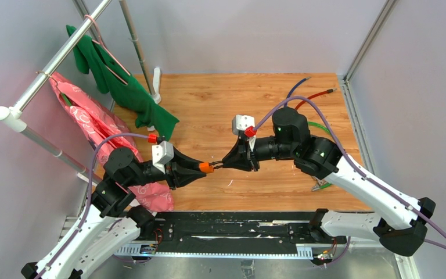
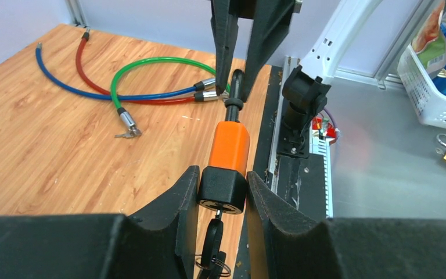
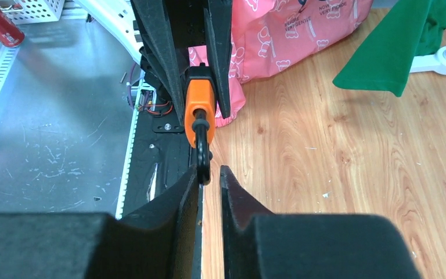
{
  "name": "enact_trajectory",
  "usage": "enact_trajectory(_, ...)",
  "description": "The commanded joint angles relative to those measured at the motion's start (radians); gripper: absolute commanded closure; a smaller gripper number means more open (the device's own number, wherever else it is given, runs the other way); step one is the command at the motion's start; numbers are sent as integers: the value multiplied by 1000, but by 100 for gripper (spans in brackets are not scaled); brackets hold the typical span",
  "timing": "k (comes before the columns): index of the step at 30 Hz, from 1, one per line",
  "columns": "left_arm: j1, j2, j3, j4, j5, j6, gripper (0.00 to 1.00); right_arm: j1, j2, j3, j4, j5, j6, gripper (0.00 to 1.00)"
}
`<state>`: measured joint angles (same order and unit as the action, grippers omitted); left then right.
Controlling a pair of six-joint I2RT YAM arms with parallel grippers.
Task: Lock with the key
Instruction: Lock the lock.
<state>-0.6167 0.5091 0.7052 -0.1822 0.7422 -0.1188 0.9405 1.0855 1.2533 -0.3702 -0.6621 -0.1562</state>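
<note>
Wood-grain surface (image 1: 279,99) fills the middle of the overhead view. A white clothes rail (image 1: 52,64) at its left edge carries a green garment (image 1: 122,87) and a pink printed bag (image 1: 93,125). The left arm (image 1: 119,165) and right arm (image 1: 325,160) reach inward and meet nose to nose above the near part of the wood. At the surface's right side lie three cable locks, blue (image 2: 64,78), red (image 2: 87,72) and green (image 2: 151,61), crossing one another, with a silver key (image 2: 126,133) at the green one's metal end. The left jaws are clamped on the black base of an orange lock (image 2: 229,145), held in the air between the two arms. A black U-shaped shackle sticks out of its orange end and sits between the right jaws, which stand slightly apart: it lies against one finger, with a sliver of gap to the other. The black-headed key (image 2: 212,235), on a ring, sits in the keyhole in the lock's base.
</note>
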Motion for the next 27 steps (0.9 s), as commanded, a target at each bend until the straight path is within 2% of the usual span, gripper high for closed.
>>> enact_trajectory(1,6,1,9,45,32,10,100,-12,22,13,-21,-14,-8,84)
enact_trajectory(3,6,3,7,46,40,14,100,-12,26,15,-17,-25,-7,98)
enact_trajectory(4,5,3,6,50,46,14,100,-12,27,15,-12,-30,-4,100)
enact_trajectory(10,6,2,-1,103,61,26,100,-11,16,-8,56,-102,38,100)
enact_trajectory(13,5,9,-10,164,68,-6,100,-11,-19,-76,188,-148,100,100)
enact_trajectory(16,4,21,-27,236,82,-49,100,-11,-57,-161,313,-135,129,100)
enact_trajectory(21,-7,24,-25,264,93,-65,100,-11,-59,-190,349,-112,130,100)
enact_trajectory(27,-40,48,-59,395,52,-151,100,-7,-32,-273,619,-162,267,100)
